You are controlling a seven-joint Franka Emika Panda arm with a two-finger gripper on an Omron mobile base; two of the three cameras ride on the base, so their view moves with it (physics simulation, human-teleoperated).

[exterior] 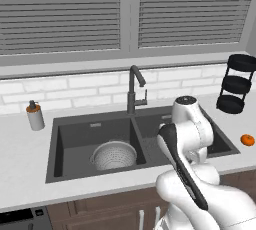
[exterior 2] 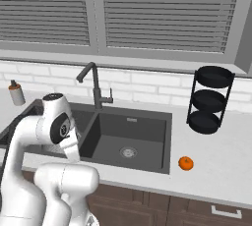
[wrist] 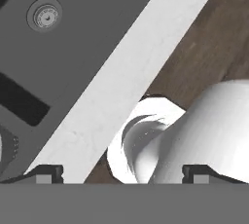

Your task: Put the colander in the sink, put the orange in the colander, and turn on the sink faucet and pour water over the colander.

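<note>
Colander (exterior: 113, 155) in left sink (exterior: 75, 134) basin, orange (exterior: 247, 140) on counter (exterior: 20, 149)

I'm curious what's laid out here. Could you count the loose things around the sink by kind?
Colander: 1
Orange: 1
Soap dispenser: 1
Black tiered rack: 1
Total: 4

One colander (exterior: 113, 155), one orange (exterior: 247, 140), one sink (exterior: 75, 129) with two basins, one faucet (exterior: 134, 90), one soap dispenser (exterior: 35, 115), one three-tier rack (exterior: 236, 84).
</note>
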